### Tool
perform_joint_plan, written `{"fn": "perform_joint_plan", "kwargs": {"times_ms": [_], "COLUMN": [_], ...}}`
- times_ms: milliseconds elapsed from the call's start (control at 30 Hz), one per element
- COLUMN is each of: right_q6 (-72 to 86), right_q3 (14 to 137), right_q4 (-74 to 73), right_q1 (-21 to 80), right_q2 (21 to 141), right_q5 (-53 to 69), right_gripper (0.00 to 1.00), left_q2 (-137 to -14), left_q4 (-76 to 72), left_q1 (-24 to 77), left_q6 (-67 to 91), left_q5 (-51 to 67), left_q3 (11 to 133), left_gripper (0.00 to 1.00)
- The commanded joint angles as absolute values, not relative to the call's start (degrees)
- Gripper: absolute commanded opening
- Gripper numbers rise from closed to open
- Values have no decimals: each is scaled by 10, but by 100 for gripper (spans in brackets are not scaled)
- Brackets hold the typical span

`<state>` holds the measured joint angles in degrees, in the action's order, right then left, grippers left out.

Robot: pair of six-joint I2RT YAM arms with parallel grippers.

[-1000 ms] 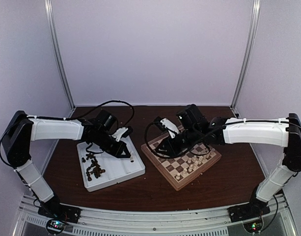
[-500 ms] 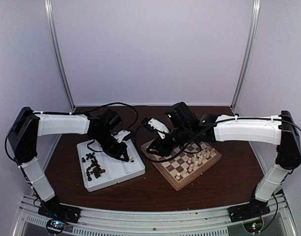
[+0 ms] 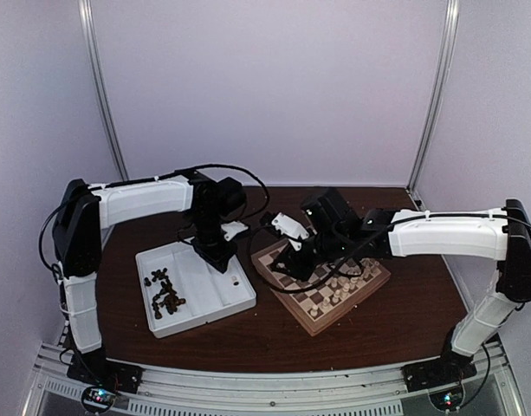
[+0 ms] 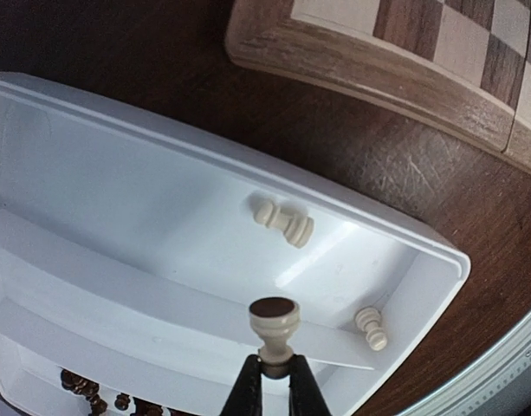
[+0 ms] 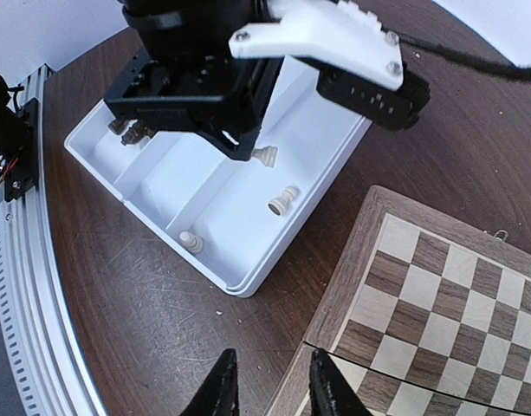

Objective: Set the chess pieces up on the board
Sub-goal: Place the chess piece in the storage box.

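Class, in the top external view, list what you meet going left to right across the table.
Dark brown pieces, left pincer gripping a cream piece, right pincer, cream pieces on the board.

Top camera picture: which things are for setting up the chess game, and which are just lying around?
For the job: chessboard, cream pieces standing on it, dark pieces in the white tray, two cream pieces lying there, one cream piece in the left gripper.

Just around: the white tray itself, brown table, black cables.
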<state>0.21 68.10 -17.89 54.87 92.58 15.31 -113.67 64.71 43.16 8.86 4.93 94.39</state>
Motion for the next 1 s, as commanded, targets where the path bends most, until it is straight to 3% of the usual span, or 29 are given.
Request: {"fn": "perform_joint_plan", "kwargs": {"times_ms": [0,200,800,967], "right_q6": [-2,-3,-15,-14], "right_q3": [657,629,613,612], "right_q4": [-145,-130,-129,-129], "right_q1": [551,551,551,551], "right_q2": [883,849,830,830], "right_q5": [112,86,57,57], "right_gripper": [28,29,30,31], "left_q2": [-1195,-1263,-1377,-1379], "left_q4": [758,822,874,874], "left_q1": [449,455,454,455], "left_q6": [57,59,38,46], "left_q5": [-13,-80,-171,-172], "left_q3": [1014,1098,1185,1202], "left_gripper": [1,2,5,16]}}
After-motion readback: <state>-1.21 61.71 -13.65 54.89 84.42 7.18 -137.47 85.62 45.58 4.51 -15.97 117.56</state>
